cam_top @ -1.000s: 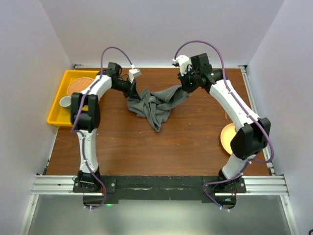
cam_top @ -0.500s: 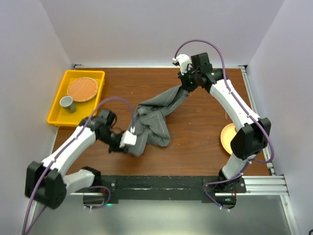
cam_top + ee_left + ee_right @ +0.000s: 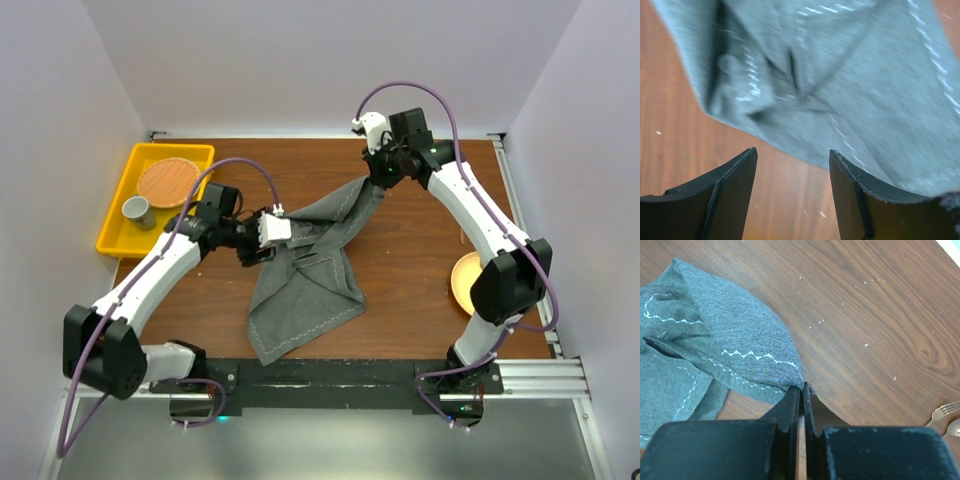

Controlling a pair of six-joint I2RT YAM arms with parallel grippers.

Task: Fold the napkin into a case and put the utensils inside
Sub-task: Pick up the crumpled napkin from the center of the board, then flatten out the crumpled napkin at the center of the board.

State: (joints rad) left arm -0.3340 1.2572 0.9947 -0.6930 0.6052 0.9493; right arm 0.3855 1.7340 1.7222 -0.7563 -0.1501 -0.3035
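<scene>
Grey napkin [image 3: 305, 280] spread over a brown wooden table [image 3: 410, 300], which is enclosed by pale walls on three sides.

One napkin is seen, stretched from the far centre toward the near edge, creased and unfolded. A corner of it is pinched in the clenched right gripper [image 3: 378, 180]. The left gripper [image 3: 285, 230] is held at the cloth's left edge with its fingers apart and nothing between them. One yellow tray [image 3: 112, 238] is set at the far left, and one woven round mat [image 3: 168, 182] and one small grey cup [image 3: 136, 210] are contained in it. One orange plate [image 3: 463, 282] is partly hidden by the right arm. Two utensils [image 3: 942, 412] are glimpsed at the edge of the right wrist view, well apart from the napkin.
</scene>
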